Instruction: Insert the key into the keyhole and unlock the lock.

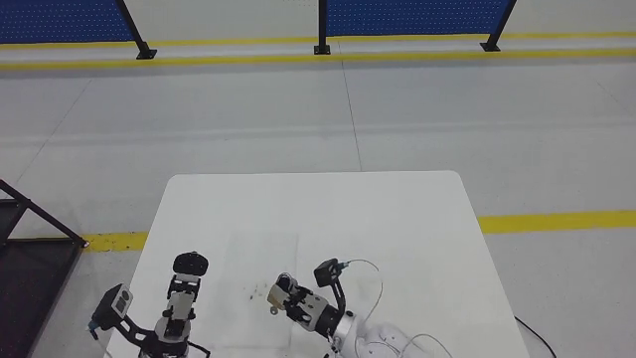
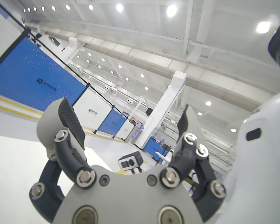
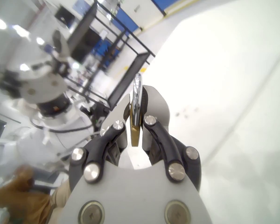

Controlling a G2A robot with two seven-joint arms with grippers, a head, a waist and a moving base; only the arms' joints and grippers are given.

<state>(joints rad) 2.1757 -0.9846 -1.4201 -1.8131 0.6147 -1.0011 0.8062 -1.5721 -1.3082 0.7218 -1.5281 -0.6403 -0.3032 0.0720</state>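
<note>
White table (image 1: 397, 209) stands on a pale hall floor with yellow lines, blue and white partition panels (image 1: 417, 0) behind it. Near the table's front edge, the right gripper (image 3: 136, 108) is clamped on the lock (image 3: 135, 131), its fingers (image 3: 158, 103) pressing the flat sides of the brass body. The chrome shackle (image 3: 137, 87) sticks out past the fingertips. A few small dark specks (image 3: 184, 113) lie on the tabletop just beyond it, too small to identify. The left gripper (image 2: 124, 104) points up towards the ceiling, spread wide, with nothing between its ribbed pads (image 2: 72, 122).
</note>
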